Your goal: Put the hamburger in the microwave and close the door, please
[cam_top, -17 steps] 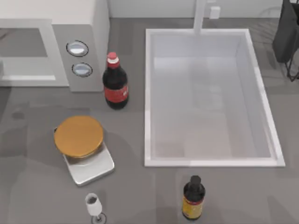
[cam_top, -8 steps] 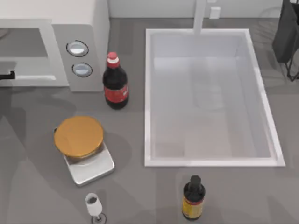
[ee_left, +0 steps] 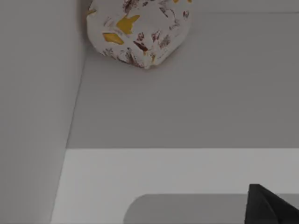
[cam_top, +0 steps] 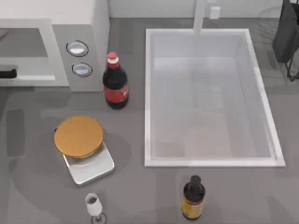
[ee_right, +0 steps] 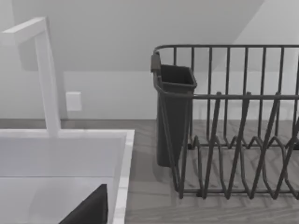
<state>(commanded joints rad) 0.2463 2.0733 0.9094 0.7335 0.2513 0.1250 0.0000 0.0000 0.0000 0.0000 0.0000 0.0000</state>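
The top of a scale, a round golden-orange disc, rests on a square silver tray (cam_top: 93,169) at the table's front left. Behind it stands the white microwave (cam_top: 96,28) with two round dials (cam_top: 77,48). It is open, with a white frame around its grey cavity. A black part of my left gripper (cam_top: 7,73) pokes in at the left edge, over the cavity's lower frame. In the left wrist view a white frame (ee_left: 140,172) and a dark piece of the gripper (ee_left: 271,212) appear. A dark part of my right gripper (ee_right: 91,210) hangs near the sink's corner.
A cola bottle (cam_top: 115,86) stands right of the microwave. The white sink (cam_top: 147,93) fills the right half, with a dark dish rack (ee_right: 233,140) beyond it. A dark bottle (cam_top: 193,198) and a small white glass (cam_top: 93,204) stand at the front edge. The hamburger, a white speckled lump (ee_left: 140,28), lies inside the microwave.
A black part of my left gripper has come in from the left edge over the microwave's frame. The hamburger has come into view in the microwave. The orange disc, tray and bottles have not moved.
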